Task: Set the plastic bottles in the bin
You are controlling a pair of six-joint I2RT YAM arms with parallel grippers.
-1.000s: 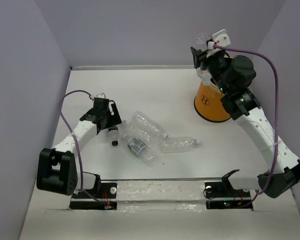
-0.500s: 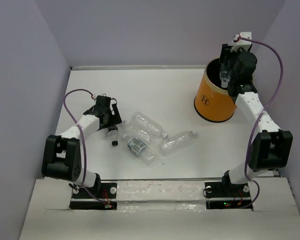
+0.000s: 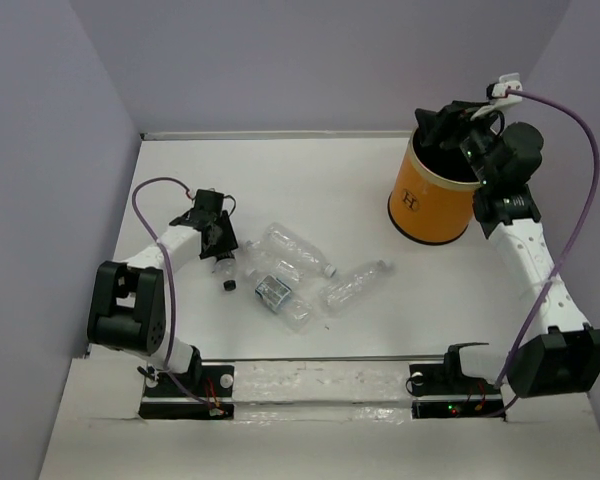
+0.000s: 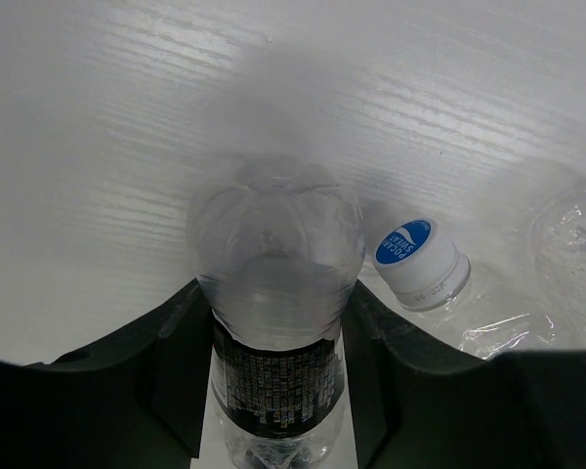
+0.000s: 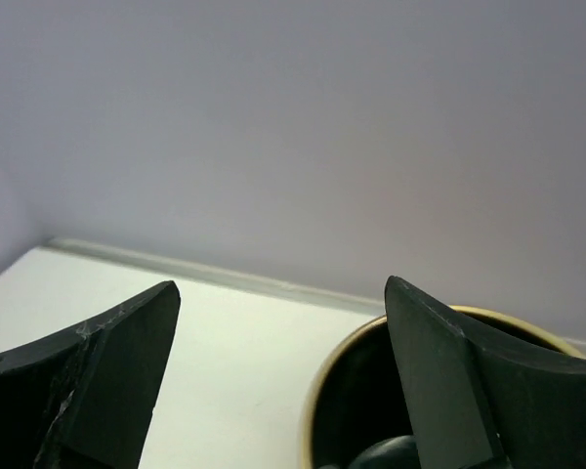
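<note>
On the left, the left gripper sits low on the white table, its jaws clamped tight around the labelled body of one clear bottle that lies on the tabletop. Just right of it, the blue-and-white cap of a neighbouring bottle points up at the wrist camera. Nearer the middle, more plastic bottles lie on their sides in a loose cluster, with a small black piece beside them. Further right the orange bin stands upright. Over its far rim hangs the right gripper, jaws spread wide with nothing between them.
</note>
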